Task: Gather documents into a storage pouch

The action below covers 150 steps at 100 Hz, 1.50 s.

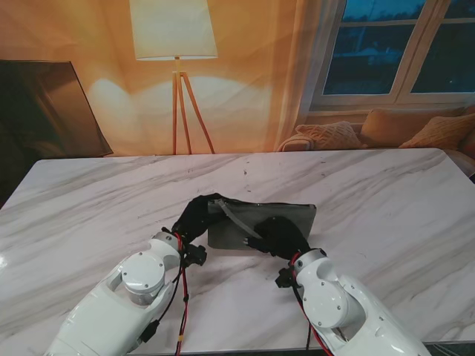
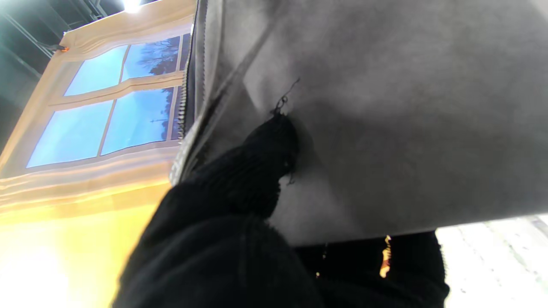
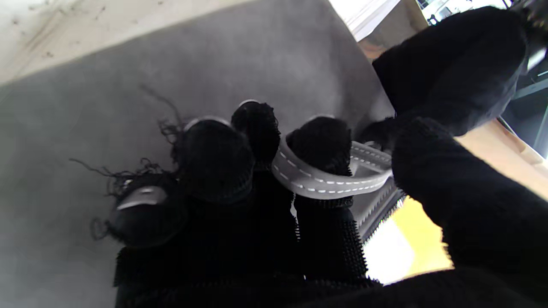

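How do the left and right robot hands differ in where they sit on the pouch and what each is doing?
The left robot hand grips the grey pouch at its left end, beside the zipper; the right robot hand is in front of its broad face. The right robot hand has the stitched strap looped around one finger; the left wrist view shows no strap, only fabric against a fingertip. Both wear black knit gloves and touch the pouch.

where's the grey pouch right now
In the stand's view the grey pouch is held up over the middle of the marble table, with the left hand at its left end and the right hand in front of its broad face.
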### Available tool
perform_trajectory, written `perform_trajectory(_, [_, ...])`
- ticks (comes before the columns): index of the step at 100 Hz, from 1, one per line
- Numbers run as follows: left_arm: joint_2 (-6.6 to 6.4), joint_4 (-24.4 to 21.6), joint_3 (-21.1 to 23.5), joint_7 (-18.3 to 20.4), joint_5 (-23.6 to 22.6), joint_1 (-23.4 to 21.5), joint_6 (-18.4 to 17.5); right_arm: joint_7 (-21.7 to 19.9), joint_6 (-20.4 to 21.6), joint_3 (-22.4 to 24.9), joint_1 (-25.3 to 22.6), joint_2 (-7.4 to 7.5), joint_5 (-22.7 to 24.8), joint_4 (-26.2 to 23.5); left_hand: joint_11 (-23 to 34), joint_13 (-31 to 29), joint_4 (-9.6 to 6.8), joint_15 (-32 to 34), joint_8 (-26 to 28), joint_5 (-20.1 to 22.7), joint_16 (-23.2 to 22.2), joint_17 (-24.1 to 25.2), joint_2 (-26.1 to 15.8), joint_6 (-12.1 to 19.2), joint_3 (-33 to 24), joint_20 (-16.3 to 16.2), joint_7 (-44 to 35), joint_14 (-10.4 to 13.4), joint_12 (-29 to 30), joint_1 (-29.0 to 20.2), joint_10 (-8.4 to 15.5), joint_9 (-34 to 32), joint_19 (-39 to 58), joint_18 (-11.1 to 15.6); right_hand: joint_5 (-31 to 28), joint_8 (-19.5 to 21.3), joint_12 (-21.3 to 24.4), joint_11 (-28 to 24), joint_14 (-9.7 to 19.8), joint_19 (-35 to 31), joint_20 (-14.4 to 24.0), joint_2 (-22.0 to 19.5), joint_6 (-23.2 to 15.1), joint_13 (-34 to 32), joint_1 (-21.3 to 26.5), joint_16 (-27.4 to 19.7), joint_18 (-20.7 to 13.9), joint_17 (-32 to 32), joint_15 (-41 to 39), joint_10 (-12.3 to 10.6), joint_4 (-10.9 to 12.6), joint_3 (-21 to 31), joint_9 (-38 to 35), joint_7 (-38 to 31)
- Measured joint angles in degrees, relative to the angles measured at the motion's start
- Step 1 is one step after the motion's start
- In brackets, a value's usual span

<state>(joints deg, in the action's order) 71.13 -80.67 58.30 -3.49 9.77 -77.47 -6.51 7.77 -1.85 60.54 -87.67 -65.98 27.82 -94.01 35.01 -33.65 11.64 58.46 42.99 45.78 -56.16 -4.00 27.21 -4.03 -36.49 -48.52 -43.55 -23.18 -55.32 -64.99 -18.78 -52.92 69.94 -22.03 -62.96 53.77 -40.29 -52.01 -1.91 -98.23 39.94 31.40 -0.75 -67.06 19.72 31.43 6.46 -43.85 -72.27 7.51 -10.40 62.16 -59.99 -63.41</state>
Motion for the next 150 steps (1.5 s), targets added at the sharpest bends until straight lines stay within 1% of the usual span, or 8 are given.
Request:
perform_trajectory(8, [-0.25,0.0,0.2,0.7,0.2,-0.2,0.5,-0.1,0.3,0.9,-0.2,0.00,0.7,-0.4,0.0,0.0,0.00,0.0,0.1,0.0,0.0,0.0,0.0,0.0,0.0,0.0,0.0,0.0,0.0,0.0,0.0,0.0,0.0,0.0,-3.6,1.5,-1.2,-1.8,0.0,-1.9,-1.8,-0.4,0.6,-3.6,-0.2,-0.5,0.0,-4.2,-3.3,-0.7,0.9,-1.9,-3.4,-2.0])
perform_trajectory(20, [-0.67,0.0,0.5,1.7,-0.5,-0.6,0.7,1.6,2.0,1.7,-0.1,0.05,4.9,-0.4,0.0,0.0,0.00,0.0,0.3,0.0,0.0,0.0,0.0,0.0,0.1,0.0,0.0,0.0,-0.1,0.0,0.0,0.0,0.0,0.0,-7.1,1.6,-3.0,-3.6,0.6,-3.9,-4.8,-0.3,0.6,-7.0,-0.6,-0.7,0.0,-9.7,-8.6,-2.0,0.9,-4.3,-7.0,-5.0])
perform_trajectory(40, [-1.40,0.0,0.7,3.2,-1.5,-1.0,0.6,3.0,2.4,2.6,0.5,-0.02,3.5,-1.0,0.0,0.0,0.00,0.1,0.5,0.0,-0.6,0.0,0.0,0.0,0.2,0.0,0.0,0.0,-0.3,0.0,-0.1,0.0,0.0,0.0,-10.7,2.6,-5.7,-6.3,1.0,-5.0,-7.3,-0.3,0.4,-8.5,-0.6,4.0,0.0,-15.1,-16.1,-3.1,1.5,-5.6,-9.9,-10.5])
perform_trajectory(56, [-1.62,-0.1,0.8,3.6,-1.5,-1.5,0.6,4.4,1.4,3.0,2.1,-0.48,3.0,-1.1,0.0,0.0,0.00,0.1,1.5,0.0,-0.6,0.0,0.0,0.0,0.2,0.0,0.0,0.0,-0.3,0.0,-0.1,0.0,0.0,0.0,-11.5,3.0,-6.8,-7.8,1.2,-5.4,-8.5,-0.3,-0.1,-9.1,-0.6,7.3,0.2,-18.7,-19.8,-3.6,1.5,-6.3,-11.2,-13.8])
perform_trajectory(74, [-1.64,-0.4,0.9,3.6,-1.2,-2.1,0.7,4.5,-0.2,3.7,3.4,-0.80,2.4,-1.5,0.0,0.0,0.02,0.0,2.5,0.0,-0.6,0.0,0.0,0.0,0.2,0.0,0.0,0.0,-0.3,-0.3,-0.1,0.0,0.0,0.0,-11.7,3.1,-7.1,-8.2,1.3,-5.8,-8.6,-0.3,-0.1,-9.2,-0.6,9.2,0.2,-19.4,-21.2,-3.7,1.5,-7.0,-11.7,-14.7])
perform_trajectory(112, [-1.79,-1.3,1.2,4.2,-2.2,-3.1,1.2,4.7,-3.3,4.0,5.2,-1.30,1.0,-0.3,0.7,0.0,0.07,0.0,4.0,0.0,-0.6,0.0,0.0,0.1,0.2,0.0,0.0,0.0,-0.8,-0.5,0.0,0.0,0.0,0.0,-11.7,3.1,-7.2,-8.3,1.3,-5.8,-8.7,-0.3,-0.3,-9.2,-0.6,9.4,0.2,-19.8,-21.3,-3.7,1.5,-7.0,-11.7,-14.7])
perform_trajectory(131, [-1.53,-2.0,1.4,1.6,-2.2,-3.9,1.6,5.4,-3.6,3.3,6.1,-1.51,0.5,0.6,0.7,0.0,0.07,-0.2,4.3,0.0,-0.6,0.0,0.1,0.2,0.2,0.0,0.0,0.0,-0.8,-0.5,0.1,0.0,0.0,0.0,-11.7,2.6,-7.2,-8.3,1.4,-5.9,-8.7,-0.3,-0.5,-9.2,-0.6,9.5,0.2,-19.8,-21.3,-3.8,1.5,-7.0,-11.7,-14.7])
perform_trajectory(150, [-0.73,-2.0,1.7,-0.1,0.8,-4.2,2.1,5.6,-3.6,3.1,6.2,-1.73,-0.1,0.6,0.8,-0.6,0.07,-0.1,4.3,0.1,-0.6,-0.1,0.6,0.2,-0.1,0.0,0.0,0.0,-0.8,-0.5,0.0,-0.1,0.0,0.0,-11.7,2.6,-7.3,-8.3,1.4,-5.9,-8.8,-0.3,-0.5,-9.2,-0.6,9.5,0.2,-19.8,-21.3,-3.8,1.5,-7.0,-11.7,-14.7])
